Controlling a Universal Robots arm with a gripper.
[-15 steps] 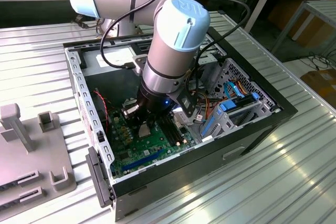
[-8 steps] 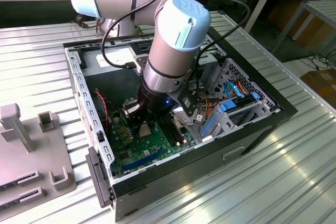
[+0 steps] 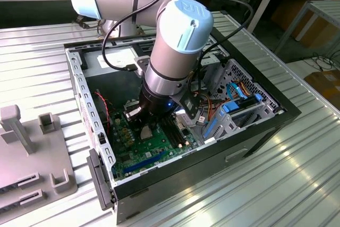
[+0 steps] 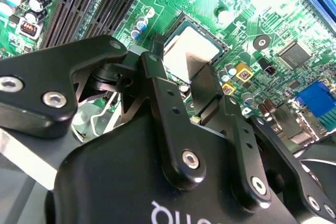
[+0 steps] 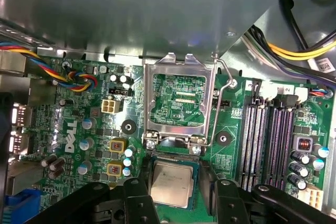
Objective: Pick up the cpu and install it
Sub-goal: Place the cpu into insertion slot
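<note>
Exterior view: the arm reaches down into the open computer case on the ribbed table. The gripper is low over the green motherboard.

Second wrist view: the cpu lies silver side up between the two black fingers — set narrow, one against each of two opposite edges.

First wrist view: the cpu is at the socket, just beside the hinge of the raised metal frame, with the lever up. Fully seated or not — cannot tell.
</note>
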